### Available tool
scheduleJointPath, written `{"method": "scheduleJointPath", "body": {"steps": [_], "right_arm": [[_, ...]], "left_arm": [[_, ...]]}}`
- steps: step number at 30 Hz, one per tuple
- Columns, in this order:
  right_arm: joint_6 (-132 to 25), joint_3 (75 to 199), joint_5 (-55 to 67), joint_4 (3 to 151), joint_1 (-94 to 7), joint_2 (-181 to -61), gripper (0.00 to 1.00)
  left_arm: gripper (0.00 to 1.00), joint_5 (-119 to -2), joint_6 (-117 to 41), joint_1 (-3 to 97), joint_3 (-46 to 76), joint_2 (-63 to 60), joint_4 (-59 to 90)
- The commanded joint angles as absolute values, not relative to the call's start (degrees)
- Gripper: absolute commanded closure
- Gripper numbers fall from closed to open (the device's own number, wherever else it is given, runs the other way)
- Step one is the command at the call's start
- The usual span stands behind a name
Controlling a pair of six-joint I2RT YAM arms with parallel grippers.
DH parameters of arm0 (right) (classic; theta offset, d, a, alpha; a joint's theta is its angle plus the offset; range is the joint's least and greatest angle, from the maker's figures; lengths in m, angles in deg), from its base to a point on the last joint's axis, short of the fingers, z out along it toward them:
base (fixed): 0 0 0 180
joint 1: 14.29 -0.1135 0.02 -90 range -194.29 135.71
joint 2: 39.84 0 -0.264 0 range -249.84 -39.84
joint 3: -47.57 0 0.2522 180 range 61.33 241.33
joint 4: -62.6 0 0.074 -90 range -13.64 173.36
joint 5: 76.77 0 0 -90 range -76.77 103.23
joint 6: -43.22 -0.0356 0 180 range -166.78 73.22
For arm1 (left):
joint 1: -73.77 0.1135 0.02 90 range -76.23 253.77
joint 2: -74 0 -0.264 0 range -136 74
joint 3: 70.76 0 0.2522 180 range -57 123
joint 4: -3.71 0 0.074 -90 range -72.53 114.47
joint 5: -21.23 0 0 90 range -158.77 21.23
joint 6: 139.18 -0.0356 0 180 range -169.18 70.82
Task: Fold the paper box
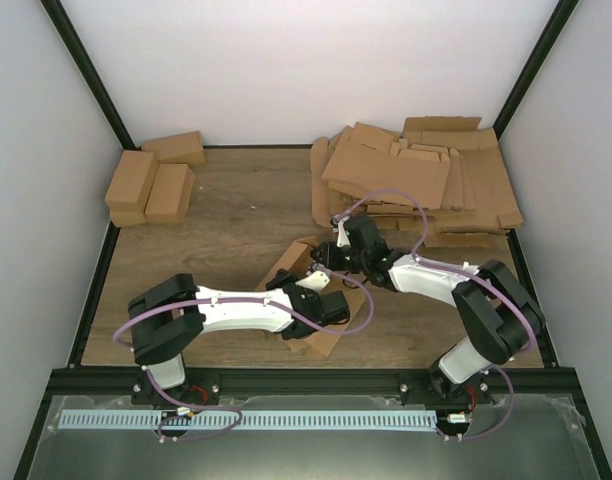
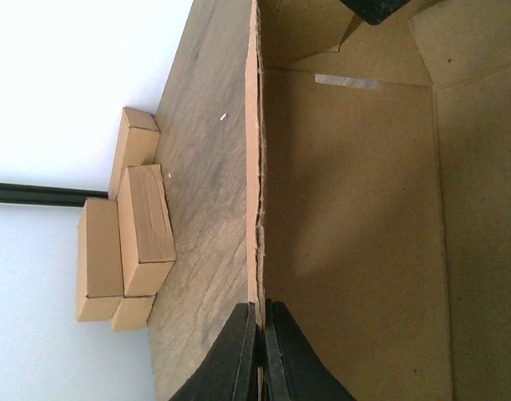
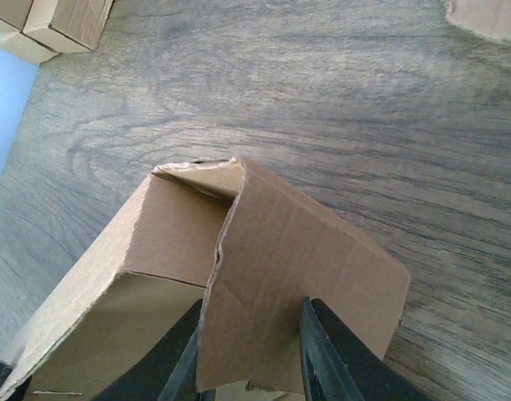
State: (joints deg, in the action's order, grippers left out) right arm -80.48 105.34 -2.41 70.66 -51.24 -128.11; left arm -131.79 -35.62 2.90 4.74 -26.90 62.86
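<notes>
A partly folded brown cardboard box [image 1: 296, 262] lies open at the middle of the table between my two arms. My left gripper [image 1: 324, 302] is shut on the edge of one box wall; in the left wrist view its jaws [image 2: 260, 313] pinch that thin wall [image 2: 254, 167] edge-on, with the box's inside [image 2: 356, 217] to the right. My right gripper [image 1: 333, 254] is at the far end of the box. In the right wrist view its jaws [image 3: 247, 334] stand partly open, with an end flap [image 3: 306, 251] slanting between them, one finger behind it and one in front.
Several finished small boxes [image 1: 151, 185] are stacked at the back left; they also show in the left wrist view [image 2: 126, 234]. A pile of flat cardboard blanks [image 1: 416, 175] fills the back right. White walls and black frame posts enclose the table.
</notes>
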Motion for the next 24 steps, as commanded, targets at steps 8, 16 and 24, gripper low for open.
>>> {"method": "scheduleJointPath", "body": {"steps": [8, 16, 24], "right_arm": [[-79.22, 100.81, -11.5, 63.61, -52.24, -132.54, 0.7], [-81.4, 101.34, -17.45, 58.94, -52.26, -135.2, 0.7], [-79.76, 99.33, -12.17, 64.77, -51.74, -129.4, 0.7]], "left_arm": [[0.96, -131.35, -34.76, 2.66, 4.26, -26.17, 59.7], [0.96, -131.0, -34.79, 2.67, 4.04, -26.13, 59.42], [0.96, -131.66, -35.99, 2.14, 3.6, -25.96, 58.72]]}}
